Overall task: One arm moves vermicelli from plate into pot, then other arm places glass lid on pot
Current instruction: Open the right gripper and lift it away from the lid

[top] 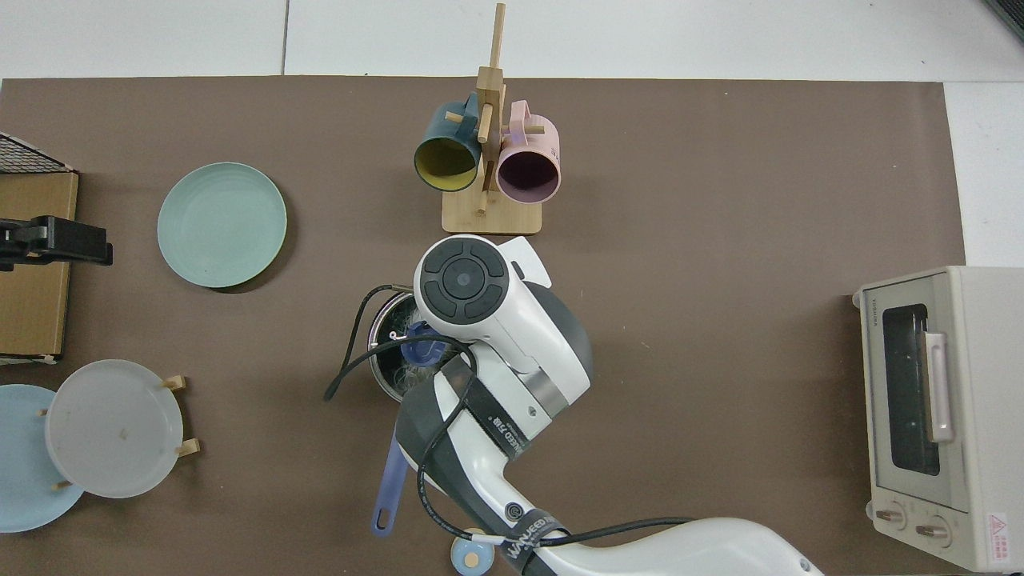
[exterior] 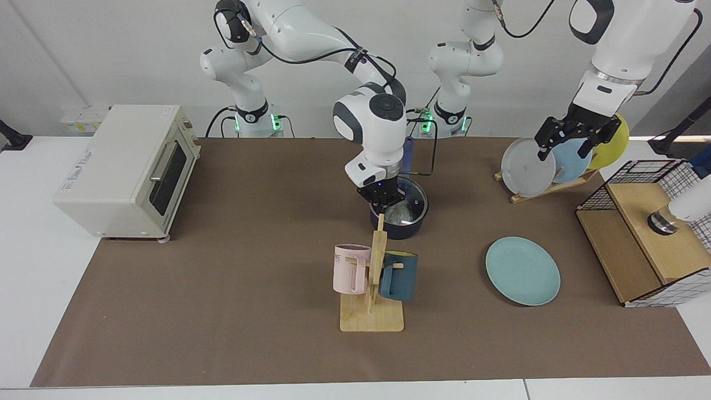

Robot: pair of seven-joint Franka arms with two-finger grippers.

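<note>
Both views are bright and evenly lit, as if from diffuse light overhead. Shadows are soft and short: a dark crescent hugs the plate (top: pixel 222 224) in the top view, and a faint one lies under the toaster oven (exterior: pixel 126 169). The brown mat (exterior: pixel 250 311) shows no glare. Focus is sharp throughout, with straight edges.

In the top view, the white right arm's wrist housing (top: pixel 496 320) covers most of the small dark navy saucepan (top: pixel 384 352) and its clear glass lid with blue knob (top: pixel 422 350). The right gripper's fingers are hidden in the top view only. The off-white vermicelli tangle (exterior: pixel 399 214) is indistinct through the glass. The pale blue plate (top: pixel 16 480) is cut by the frame edge.
</note>
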